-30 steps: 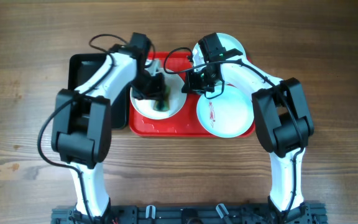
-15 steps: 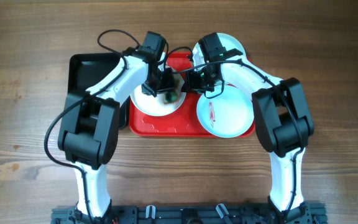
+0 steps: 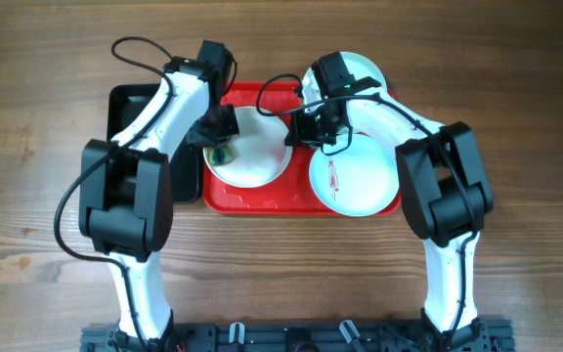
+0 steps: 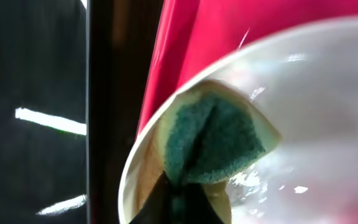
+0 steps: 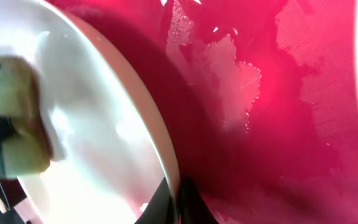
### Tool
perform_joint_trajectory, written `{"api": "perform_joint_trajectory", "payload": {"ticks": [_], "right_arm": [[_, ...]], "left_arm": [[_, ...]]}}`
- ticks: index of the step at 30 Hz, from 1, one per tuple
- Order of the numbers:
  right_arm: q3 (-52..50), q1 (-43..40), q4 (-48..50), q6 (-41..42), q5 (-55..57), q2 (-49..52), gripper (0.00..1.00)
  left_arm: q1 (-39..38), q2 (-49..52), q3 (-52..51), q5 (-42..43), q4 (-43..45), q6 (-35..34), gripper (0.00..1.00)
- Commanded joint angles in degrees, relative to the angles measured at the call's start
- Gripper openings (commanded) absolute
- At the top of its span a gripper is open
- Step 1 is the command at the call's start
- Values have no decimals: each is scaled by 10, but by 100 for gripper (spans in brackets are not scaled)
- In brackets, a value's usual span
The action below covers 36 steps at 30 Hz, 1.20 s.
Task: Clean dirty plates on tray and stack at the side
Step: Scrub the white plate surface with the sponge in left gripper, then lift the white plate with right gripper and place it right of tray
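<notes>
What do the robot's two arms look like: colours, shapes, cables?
The two arms match. The left arm and the right arm have smooth, rounded white links joined by bulky black joint housings. The left gripper and the right gripper are black. Thin black cables loop loosely near the wrists. No markings are readable.

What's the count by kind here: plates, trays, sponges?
Plates: 3 (white plate, smeared plate, rear plate)
Trays: 2 (red tray, black tray)
Sponges: 1 (sponge)
Total: 6
</notes>
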Motion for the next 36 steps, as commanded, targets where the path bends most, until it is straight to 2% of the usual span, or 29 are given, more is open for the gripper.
{"api": "perform_joint_trajectory", "payload": {"ticks": [1, 5, 10, 13, 22, 26, 36], "right_arm": [[-2, 1, 0, -4, -9, 21, 4], [-2, 1, 1, 0, -9, 21, 4], [-2, 1, 1, 0, -9, 21, 4], [-2, 1, 1, 0, -10, 21, 4], [-2, 0, 4, 9, -9, 17, 4], [-2, 0, -2, 9, -4, 1, 5], [-2, 2, -103, -7, 202, -143, 4]], "left_arm": [[-11, 10, 7, 27, -32, -7, 4], [-25, 10, 7, 146, -30, 40, 4], [-21, 10, 15, 247, 3, 55, 4], [-5, 10, 43, 249, -4, 50, 4], [61, 10, 210, 249, -113, 51, 4], [78, 10, 250, 248, -135, 51, 4], [82, 10, 253, 207, -142, 51, 4]]}}
